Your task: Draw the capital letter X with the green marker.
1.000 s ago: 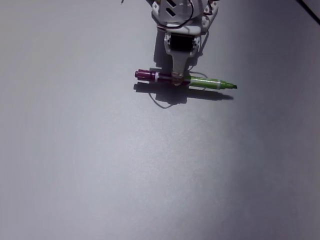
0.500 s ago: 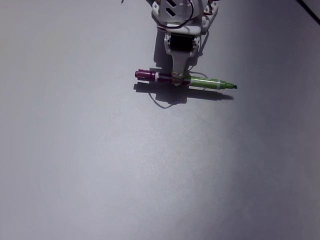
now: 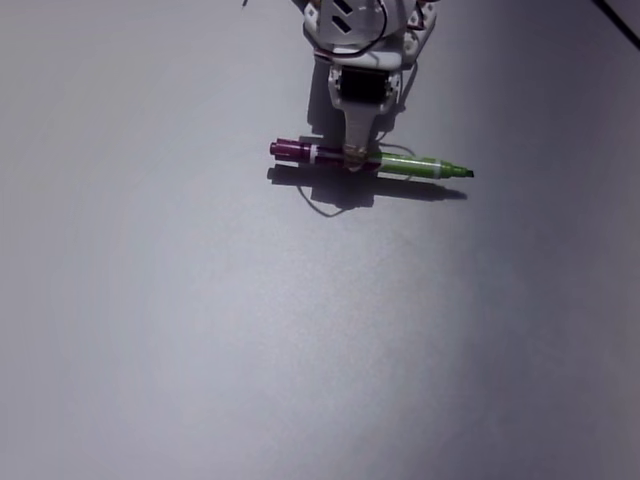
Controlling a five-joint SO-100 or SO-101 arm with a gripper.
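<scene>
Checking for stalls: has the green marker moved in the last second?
No. The green marker keeps its distance from the dark line at the top-right corner.

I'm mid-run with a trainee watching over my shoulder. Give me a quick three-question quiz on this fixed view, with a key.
1. True or false: the green marker lies roughly level across the fixed view, its dark tip toward the right.
2. Where along the marker does the gripper meet it? A) at the tip B) near the middle, where purple meets green C) at the purple rear end
3. Fill in: a finished X is ___ on the grey table.

Key
1. True.
2. B.
3. Not visible; no green strokes show on the surface.
</scene>
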